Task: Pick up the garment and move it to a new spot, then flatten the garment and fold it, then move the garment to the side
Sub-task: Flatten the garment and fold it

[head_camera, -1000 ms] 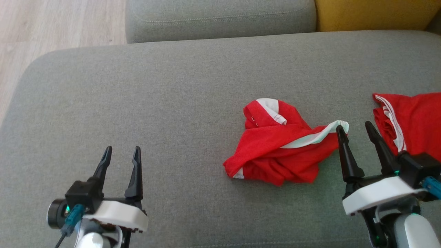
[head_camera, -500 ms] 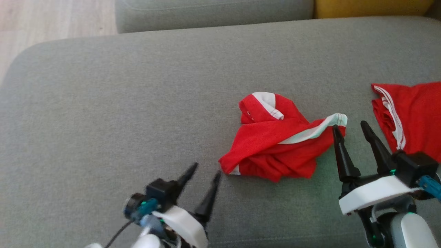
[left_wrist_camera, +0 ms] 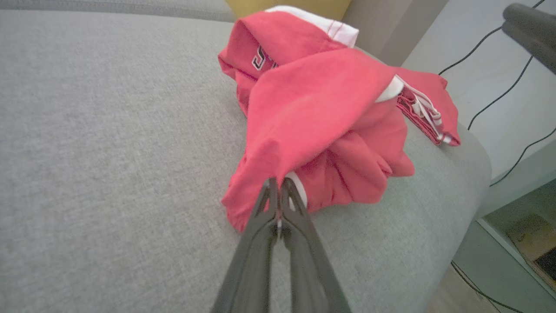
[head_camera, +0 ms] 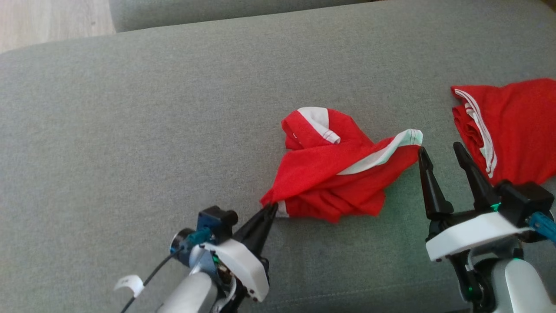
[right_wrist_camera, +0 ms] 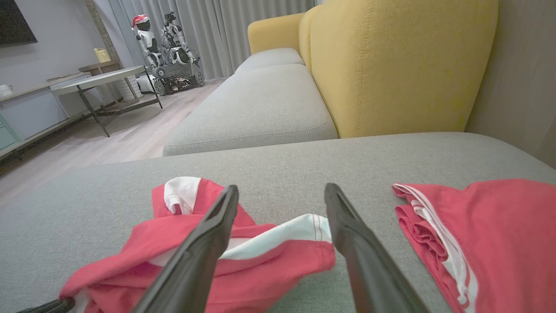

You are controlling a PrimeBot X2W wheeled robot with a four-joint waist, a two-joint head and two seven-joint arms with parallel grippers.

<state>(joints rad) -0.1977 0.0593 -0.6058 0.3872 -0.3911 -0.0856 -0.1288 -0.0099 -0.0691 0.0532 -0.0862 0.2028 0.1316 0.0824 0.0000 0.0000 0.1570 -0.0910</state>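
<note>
The garment is a crumpled red piece with white trim, lying in the middle of the grey sofa cushion. My left gripper is at the garment's near-left corner. In the left wrist view the gripper is shut, with the corner of the garment pinched between its tips. My right gripper stands open just right of the garment's white-banded end. The right wrist view shows that gripper with the garment low between and left of its fingers, nothing held.
A second red garment with white stripes lies at the cushion's right edge, close to my right gripper. A yellow sofa back rises behind. Wooden floor lies beyond the cushion's far-left corner.
My left gripper has swung right to the garment's near-left corner and shut on it. The head camera has shifted. The right gripper stays open in place.
</note>
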